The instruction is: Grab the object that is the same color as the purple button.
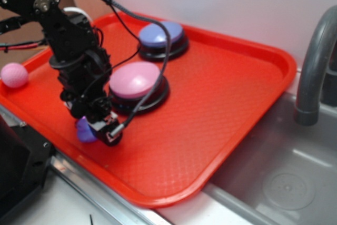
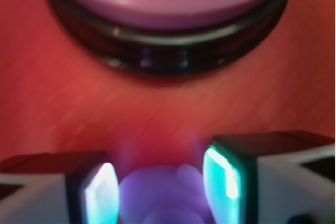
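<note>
Near front edge of red tray (image 1: 226,104): gripper (image 2: 160,190) low, fingers (image 2: 100,192) apart either side of purple duck (image 2: 163,195), contact not discernible. Just beyond: one pink-topped button (image 1: 135,80). Farther back: one purple button (image 1: 160,35). Far left: one pink ball (image 1: 14,75). Right: grey faucet (image 1: 316,61), sink. No legible writing.

The black gripper (image 1: 100,125) sits low over the small purple rubber duck (image 1: 84,130) (apparently touching it), at seven o'clock from the pink-topped round button (image 1: 136,81).

Bright, even light; wrist view blurred, exterior view soft.
</note>
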Controlling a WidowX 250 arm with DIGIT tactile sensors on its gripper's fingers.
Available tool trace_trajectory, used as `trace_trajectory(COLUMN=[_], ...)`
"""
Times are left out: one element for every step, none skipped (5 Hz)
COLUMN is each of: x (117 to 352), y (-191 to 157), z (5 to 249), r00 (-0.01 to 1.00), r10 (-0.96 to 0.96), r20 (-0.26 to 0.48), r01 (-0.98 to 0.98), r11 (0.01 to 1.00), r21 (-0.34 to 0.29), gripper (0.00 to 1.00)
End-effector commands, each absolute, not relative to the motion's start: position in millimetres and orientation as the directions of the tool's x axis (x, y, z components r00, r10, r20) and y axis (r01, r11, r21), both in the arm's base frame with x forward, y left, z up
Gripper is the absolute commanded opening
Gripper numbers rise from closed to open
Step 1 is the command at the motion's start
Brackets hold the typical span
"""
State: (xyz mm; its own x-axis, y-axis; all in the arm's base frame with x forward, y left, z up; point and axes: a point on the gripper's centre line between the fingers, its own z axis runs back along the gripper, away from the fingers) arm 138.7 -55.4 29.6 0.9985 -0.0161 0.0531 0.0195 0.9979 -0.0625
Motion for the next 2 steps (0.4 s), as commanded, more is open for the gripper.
trace_trajectory(x=[156,171], y=[-70,-73], z=[111,136], r00=[0.983,0.981], r10=[-0.089,-0.101], r20=[0.161,0.167], r01=[0.091,0.107], r11=[0.996,0.994], r21=[-0.004,-0.022], gripper=[0.00,0.00])
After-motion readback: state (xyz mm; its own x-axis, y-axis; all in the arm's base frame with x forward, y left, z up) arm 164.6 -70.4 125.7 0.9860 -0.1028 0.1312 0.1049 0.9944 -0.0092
